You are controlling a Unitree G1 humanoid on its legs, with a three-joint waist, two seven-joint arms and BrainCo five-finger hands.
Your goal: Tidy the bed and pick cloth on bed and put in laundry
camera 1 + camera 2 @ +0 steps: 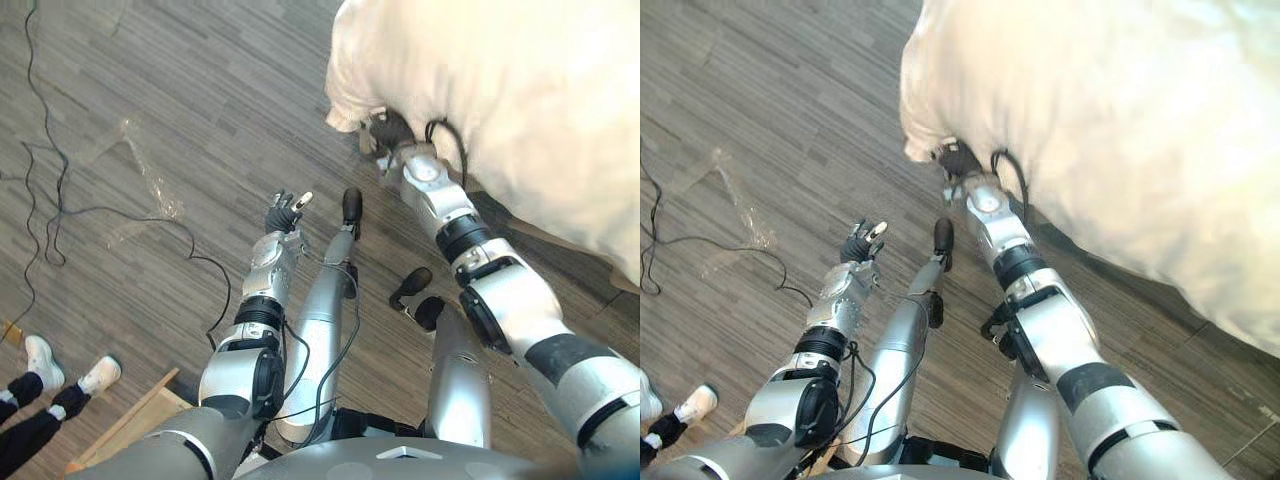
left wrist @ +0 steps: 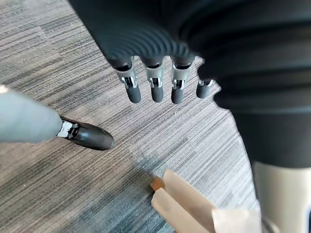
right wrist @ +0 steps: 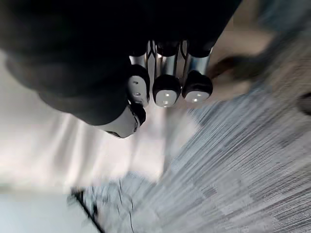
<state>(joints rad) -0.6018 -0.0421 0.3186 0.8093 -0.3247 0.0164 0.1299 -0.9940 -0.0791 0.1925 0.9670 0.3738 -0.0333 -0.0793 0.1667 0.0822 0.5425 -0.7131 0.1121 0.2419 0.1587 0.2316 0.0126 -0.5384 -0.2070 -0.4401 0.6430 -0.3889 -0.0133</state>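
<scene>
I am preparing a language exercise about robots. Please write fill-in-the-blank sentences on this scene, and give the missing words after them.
1. The right hand is at a corner of the big cream-white cloth, while the left hand hangs over the ___.
2. The left hand's fingers are straight, so this hand is ___.
3. The person at the lower left wears ___ shoes.
4. The crumpled clear plastic sheet lies on the robot's ___ side.

Missing words: floor; open; white; left.

**Right arm out, left arm low**

The right arm reaches forward, its hand [image 1: 390,130] with fingers curled on a corner of the bedding [image 1: 520,90]. The left arm is bent and held low, its hand [image 1: 283,213] empty with straight, spread fingers.
</scene>
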